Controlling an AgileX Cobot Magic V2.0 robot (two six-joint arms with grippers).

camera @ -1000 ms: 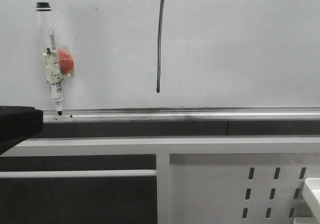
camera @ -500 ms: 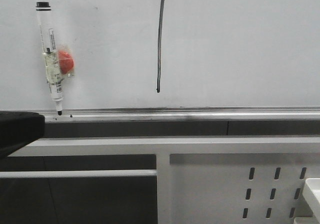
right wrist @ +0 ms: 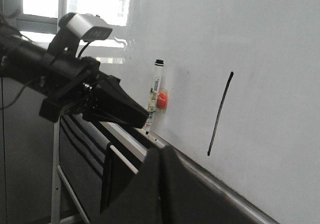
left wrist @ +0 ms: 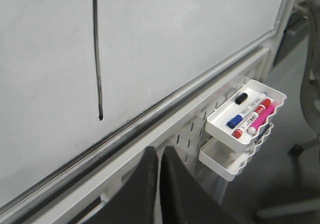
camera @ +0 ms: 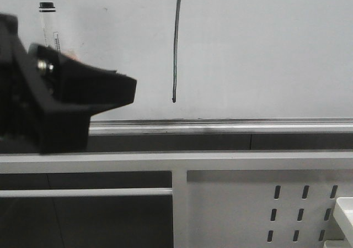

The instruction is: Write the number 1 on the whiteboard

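The number 1 [camera: 176, 43] is a long thin black stroke on the whiteboard [camera: 265, 49]. It also shows in the left wrist view [left wrist: 96, 49] and the right wrist view [right wrist: 220, 113]. My left gripper [camera: 132, 90] is black, raised in front of the board's left part, left of the stroke. Its jaws are together and empty [left wrist: 159, 151]. It hides most of a marker [camera: 47, 10] that hangs on the board beside a red magnet [right wrist: 161, 100]. My right gripper [right wrist: 161, 149] is shut and empty, below the board's rail [right wrist: 200, 176]. It is out of the front view.
A white tray [left wrist: 245, 109] holding several coloured markers hangs on the white perforated frame [camera: 265, 204], with a second tray [left wrist: 227, 159] under it. The silver rail [camera: 220, 127] runs along the board's lower edge.
My left gripper has risen from the lower left edge into the front view. It now covers most of the hanging marker and the red magnet. The stroke is unchanged.
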